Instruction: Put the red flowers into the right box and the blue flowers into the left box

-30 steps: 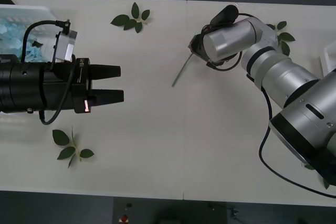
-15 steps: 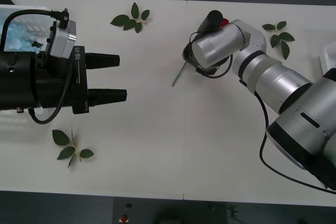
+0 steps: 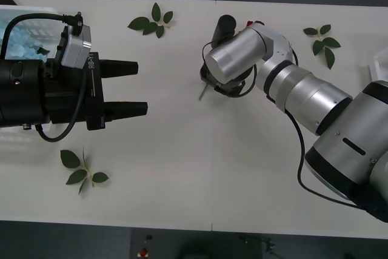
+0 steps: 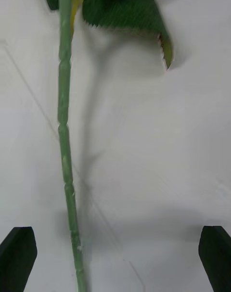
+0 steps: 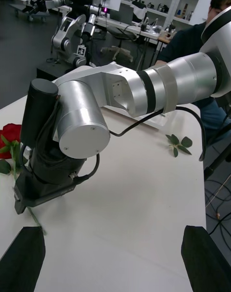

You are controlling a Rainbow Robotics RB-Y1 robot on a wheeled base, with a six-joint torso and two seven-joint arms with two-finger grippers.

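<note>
Right gripper (image 3: pixel 209 83) is hanging low over the bench (image 3: pixel 200 168) near the middle of the far half, pointing down, jaws spread wide and empty, its black fingers (image 4: pixel 18 253) sitting either side of a rose stem (image 4: pixel 65 143) that is lying flat on the bench and touching neither of them. The stem is poking out from under the gripper in the front view, and the red rose (image 5: pixel 8 139) bloom is showing past the gripper's far side in the left wrist view, with a serrated green leaf (image 4: pixel 127 13) on the stem. Left gripper (image 3: pixel 130 88) is hovering level over the left half of the bench, pointing toward the right arm, jaws wide open and holding nothing. The left box (image 3: pixel 27 11) is sitting at the far left corner with blue flowers (image 3: pixel 24 40) inside. A rim of the right box (image 3: pixel 379 65) is showing at the right edge. Loose leaf sprigs are lying near the far edge (image 3: pixel 151 21), toward the far right (image 3: pixel 321 40) and near the left front (image 3: pixel 82 171).
</note>
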